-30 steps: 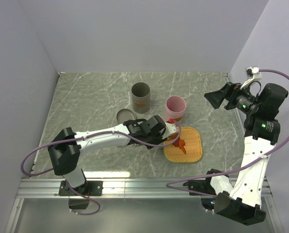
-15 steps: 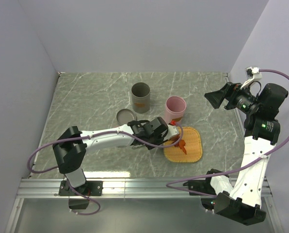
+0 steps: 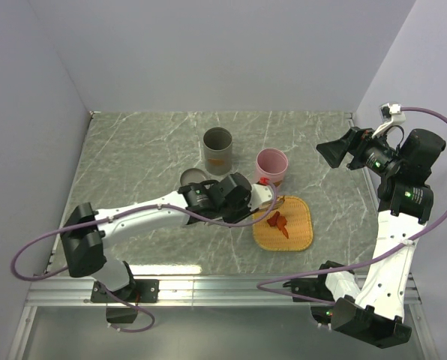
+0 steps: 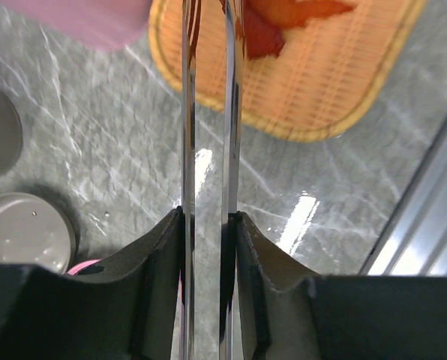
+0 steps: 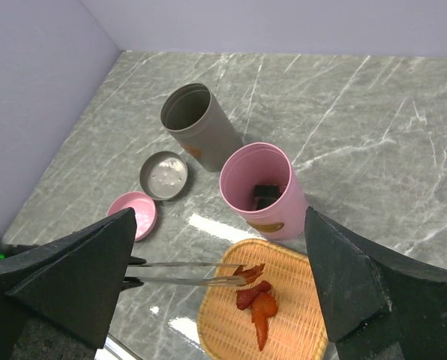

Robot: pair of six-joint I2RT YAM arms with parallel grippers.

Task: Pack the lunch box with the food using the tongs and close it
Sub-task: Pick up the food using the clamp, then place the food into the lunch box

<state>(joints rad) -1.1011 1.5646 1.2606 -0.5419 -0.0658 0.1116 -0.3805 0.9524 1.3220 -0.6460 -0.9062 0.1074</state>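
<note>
My left gripper is shut on the silver tongs, squeezing their two arms close together. The tong tips pinch one orange-red food piece at the far-left part of the orange woven tray. More red pieces lie on the tray beside it. The pink lunch box stands upright just behind the tray with a dark piece inside. My right gripper hovers high at the right, open and holding nothing.
A grey cylinder container stands left of the pink one. A grey lid and a pink lid lie on the marble table left of the tongs. The table's metal front rail is near.
The left arm's elbow has swung out to the left and down while the gripper stayed at the tray. The tongs' arms have been squeezed closer on a red piece. The right arm has not moved.
</note>
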